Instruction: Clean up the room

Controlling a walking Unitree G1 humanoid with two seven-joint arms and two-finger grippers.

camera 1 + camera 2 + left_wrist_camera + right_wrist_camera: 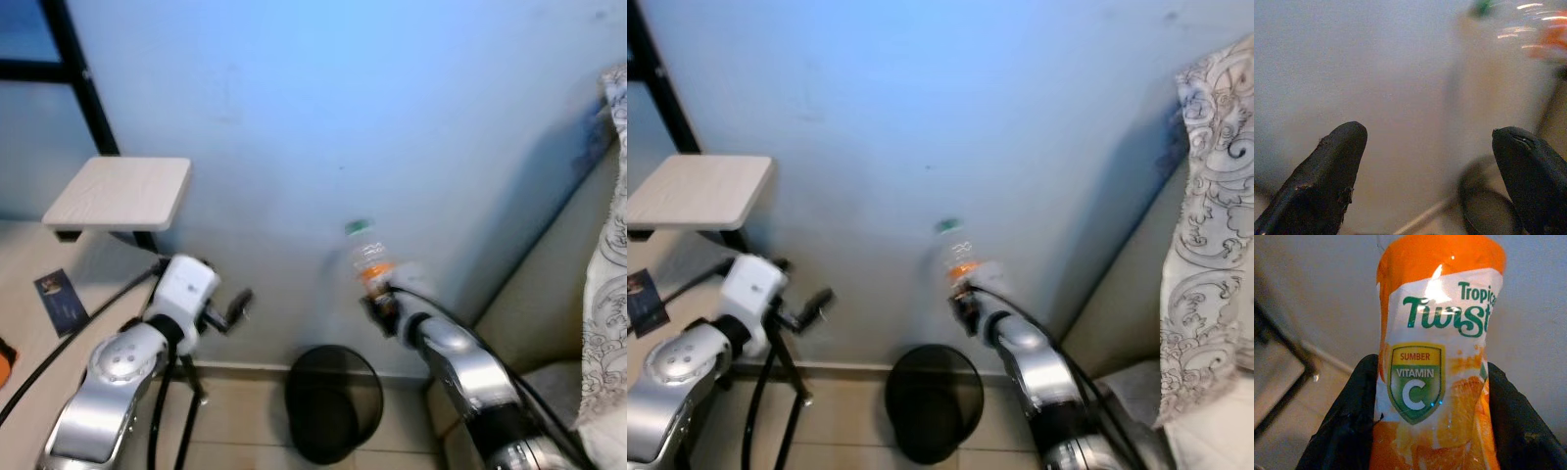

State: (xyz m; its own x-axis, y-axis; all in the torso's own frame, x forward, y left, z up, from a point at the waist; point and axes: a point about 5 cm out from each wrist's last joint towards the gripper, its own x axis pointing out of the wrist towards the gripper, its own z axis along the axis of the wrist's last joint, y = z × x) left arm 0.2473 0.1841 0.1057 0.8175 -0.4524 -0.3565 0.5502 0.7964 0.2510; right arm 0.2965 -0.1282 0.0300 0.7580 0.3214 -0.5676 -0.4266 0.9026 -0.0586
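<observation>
Shelf board [118,192] of pale wood juts out at the far left on a black frame [80,78], with one small dark card [61,300] lying on the beige surface below it. Next comes the left gripper [1430,161], raised in front of the wall [323,117] with its two black fingers [1327,171] spread wide and nothing between them; in the left wrist view the gap frames bare wall and a dark curved rim low down.

One round black wastebasket [333,401] of mesh stands on the tiled floor [245,421] against the wall's base, roughly midway between the two arms.

Up and to the right of it, the right gripper [377,299] pinches one plastic bottle [1437,362] by its lower body, held upright in the air near the wall and above the wastebasket's right edge. Its label is orange and white with green lettering reading "Twist" and a green shield marked "Sumber Vitamin C"; the upper part is clear and the cap [359,227] is green.

Furthest right, a beige sofa [549,294] meets the wall, draped with one white cloth [1215,215] patterned in grey swirls. Pale blue light washes the wall.
</observation>
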